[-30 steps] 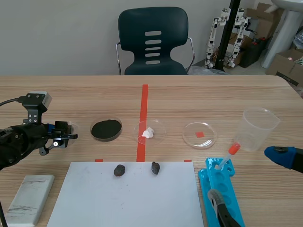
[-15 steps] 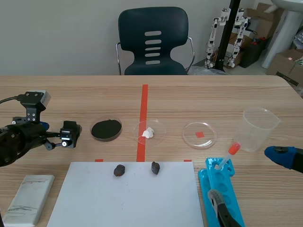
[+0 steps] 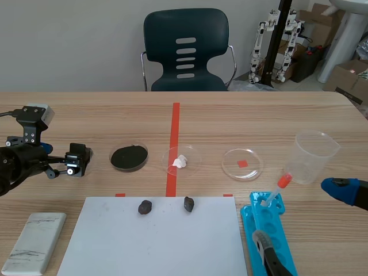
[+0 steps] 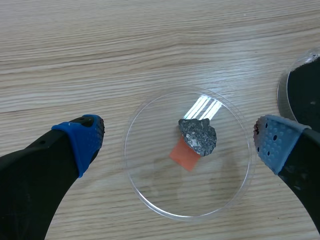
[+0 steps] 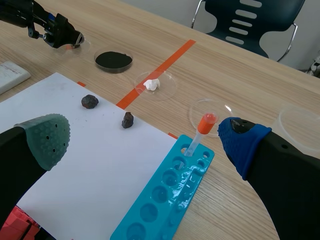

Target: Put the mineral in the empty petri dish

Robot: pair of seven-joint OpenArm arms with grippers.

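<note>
I've got the left gripper (image 4: 177, 142) hanging near the desk's left edge, fingers spread wide and released, one blue pad on either side of the petri dish (image 4: 145, 190). The mineral (image 4: 198, 136), a rough grey lump, lies inside that dish near its middle, partly over an orange-red mark. Neither finger touches the stone.

Just beside it toward the desk's middle sits the dish of black powder (image 3: 129, 157). Next along is the dish with a white lump (image 3: 181, 161) on the red centre line, then a clear dish (image 3: 242, 163) with only a red mark showing through it.

On my right, the right gripper (image 5: 146, 141) is raised by the desk's right edge, also wide open, holding nothing. Ahead of it is the blue well tray (image 3: 270, 233), with an orange-capped dropper (image 3: 276, 190) leaning in it, and the clear cup (image 3: 314, 156) stands beyond that.

Along the near edge lies the white sheet (image 3: 155, 236) with two dark stones (image 3: 145, 207) near its far side. A pale slab (image 3: 33, 241) sits at the near left corner.
</note>
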